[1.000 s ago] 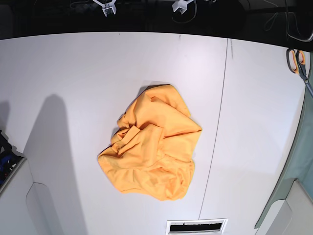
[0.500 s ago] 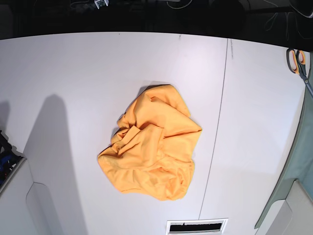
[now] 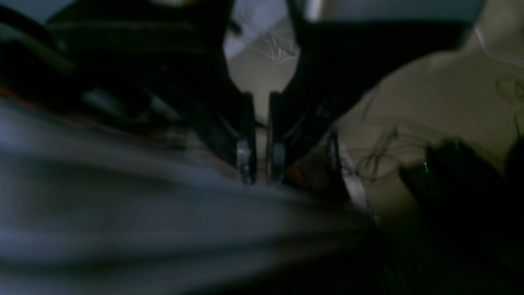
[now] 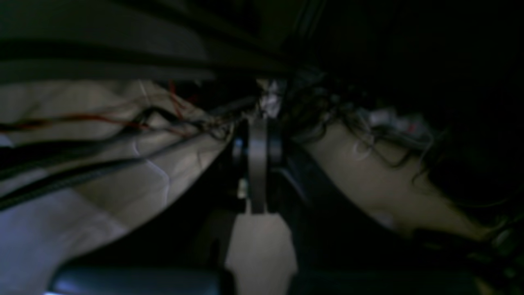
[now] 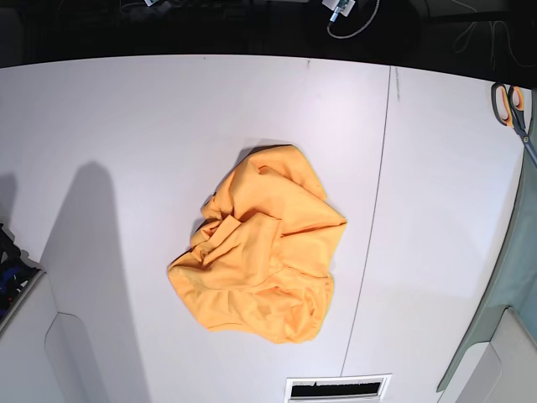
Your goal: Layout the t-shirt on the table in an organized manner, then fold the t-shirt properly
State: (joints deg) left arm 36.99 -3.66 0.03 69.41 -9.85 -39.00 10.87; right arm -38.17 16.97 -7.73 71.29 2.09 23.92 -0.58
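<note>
T-shirt [image 5: 262,243] cloth lies crumpled in an orange-yellow heap near the middle of the table [image 5: 126,126], untouched, with no lettering showing among its folds. White tabletop spreads bare around it on every side; the thin dark seam line [image 5: 369,210] runs just beside the heap at 3 o'clock. A pair of orange-handled scissors [image 5: 508,104] lies well apart at 2 o'clock by the table's far right edge, and a grey-green panel [image 5: 508,285] borders the table at 4 o'clock. A slotted white vent [image 5: 337,388] sits at 5 o'clock on the near edge. Neither arm reaches over the cloth in the base view. Only the wrist cameras show the grippers, both dim and blurred against dark clutter and cables. The left gripper [image 3: 261,164] holds its two fingers [image 3: 245,159] parallel with a narrow slit between them and nothing in it. The right gripper [image 4: 257,164] appears pressed together, though the murk makes that hard to confirm.
</note>
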